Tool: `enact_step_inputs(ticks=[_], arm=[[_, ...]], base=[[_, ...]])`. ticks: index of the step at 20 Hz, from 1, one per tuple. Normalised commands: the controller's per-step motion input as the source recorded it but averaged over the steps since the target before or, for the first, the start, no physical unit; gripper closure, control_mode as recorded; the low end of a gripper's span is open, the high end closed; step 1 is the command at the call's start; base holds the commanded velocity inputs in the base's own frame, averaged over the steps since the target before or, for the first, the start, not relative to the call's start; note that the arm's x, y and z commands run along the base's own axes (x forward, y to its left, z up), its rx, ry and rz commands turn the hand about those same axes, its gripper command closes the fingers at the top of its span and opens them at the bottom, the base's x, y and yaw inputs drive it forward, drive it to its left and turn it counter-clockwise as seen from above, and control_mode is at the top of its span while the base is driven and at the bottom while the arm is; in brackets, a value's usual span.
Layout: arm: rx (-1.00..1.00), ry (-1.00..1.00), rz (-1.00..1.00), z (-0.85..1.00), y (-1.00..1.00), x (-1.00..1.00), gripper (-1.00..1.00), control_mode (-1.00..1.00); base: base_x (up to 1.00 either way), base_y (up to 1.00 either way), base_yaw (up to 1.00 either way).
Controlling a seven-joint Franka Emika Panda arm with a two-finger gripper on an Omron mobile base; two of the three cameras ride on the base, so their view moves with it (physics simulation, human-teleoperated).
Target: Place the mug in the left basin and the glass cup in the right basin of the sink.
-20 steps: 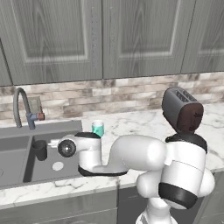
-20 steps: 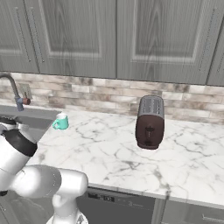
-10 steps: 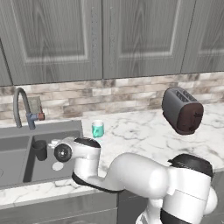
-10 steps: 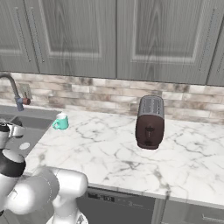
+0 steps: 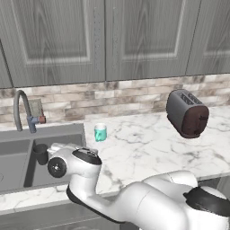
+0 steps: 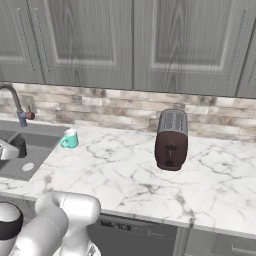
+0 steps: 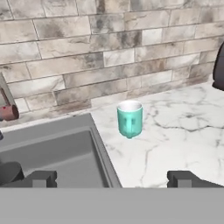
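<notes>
One mug (image 7: 130, 119) stands upright, rim up, on the counter (image 7: 175, 135); the end effector (image 7: 111, 178) is spread wide, empty.

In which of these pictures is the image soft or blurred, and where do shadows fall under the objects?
Hand view: slightly soft, the brick joints smeared; the mug casts a faint shadow on the counter. Left base view: even light, no glare; a dim shadow under the toaster; the glass cup sits dark in the sink. Right base view: flat lighting, cabinet grain a little blurred.

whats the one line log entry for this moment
claw: open, empty | mug: on counter by sink | cup: in right basin
</notes>
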Motion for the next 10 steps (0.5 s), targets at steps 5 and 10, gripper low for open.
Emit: enact_step_inputs(ticks=[5,10], arm=[[0.00,-0.02,-0.05,0.04,-0.16,-0.15,-1.00,-1.00],[-0.01,0.00,-0.01,0.00,-0.45,0.00,-1.00,-1.00]], base=[[0.00,0.00,0.00],[0.00,0.00,0.00]])
